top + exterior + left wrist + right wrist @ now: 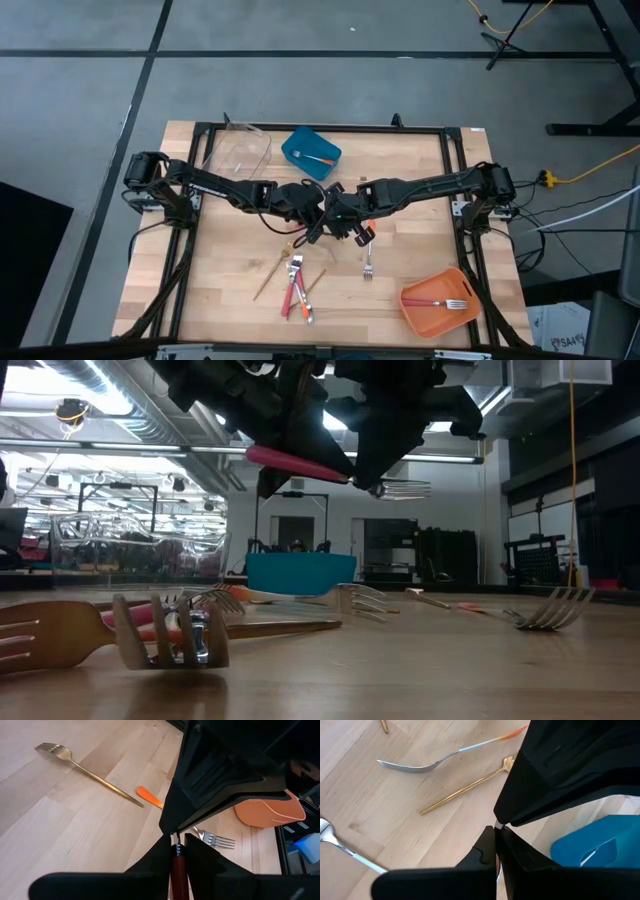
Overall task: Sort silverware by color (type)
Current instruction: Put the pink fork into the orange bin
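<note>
Where both hands (328,210) meet: red-handled fork (300,463)

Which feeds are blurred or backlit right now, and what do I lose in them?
Low view: bright ceiling lights silhouette both grippers over the red-handled fork; the nearest gold fork is out of focus. Left wrist view: the left gripper fills the foreground, blurred. High view: evenly lit, small detail.

Both dark arms were stretched inward from the table's two sides, and their wrists were met above the middle of the table. The left gripper (312,212) was held just beside the right gripper (338,214), both raised clear of the tabletop. The right gripper's fingers (487,851) were pressed fully together.
</note>
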Robot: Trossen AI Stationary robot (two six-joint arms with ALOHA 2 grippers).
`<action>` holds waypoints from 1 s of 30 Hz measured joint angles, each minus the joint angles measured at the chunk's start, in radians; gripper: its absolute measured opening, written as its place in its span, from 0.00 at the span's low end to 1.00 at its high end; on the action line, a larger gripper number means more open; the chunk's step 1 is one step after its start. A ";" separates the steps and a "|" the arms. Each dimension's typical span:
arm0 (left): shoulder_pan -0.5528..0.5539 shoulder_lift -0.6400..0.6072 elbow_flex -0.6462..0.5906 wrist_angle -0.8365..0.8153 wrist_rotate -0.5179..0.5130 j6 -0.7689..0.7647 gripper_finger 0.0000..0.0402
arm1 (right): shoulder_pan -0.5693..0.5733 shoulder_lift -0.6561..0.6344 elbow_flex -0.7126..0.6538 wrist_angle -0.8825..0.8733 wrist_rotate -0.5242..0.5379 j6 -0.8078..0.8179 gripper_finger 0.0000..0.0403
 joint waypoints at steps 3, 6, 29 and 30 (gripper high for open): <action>0.000 0.000 0.000 -0.001 0.000 0.000 0.11 | 0.000 0.000 0.000 0.001 0.004 0.000 0.00; 0.000 0.000 0.000 -0.003 0.000 0.002 0.11 | 0.000 0.000 0.000 0.004 0.007 0.000 0.00; -0.001 0.009 0.000 -0.030 -0.002 0.132 0.11 | -0.001 0.000 -0.001 0.004 0.007 0.017 0.00; -0.001 0.014 0.000 -0.028 -0.002 0.132 0.11 | -0.001 0.000 -0.002 0.003 0.005 0.026 0.00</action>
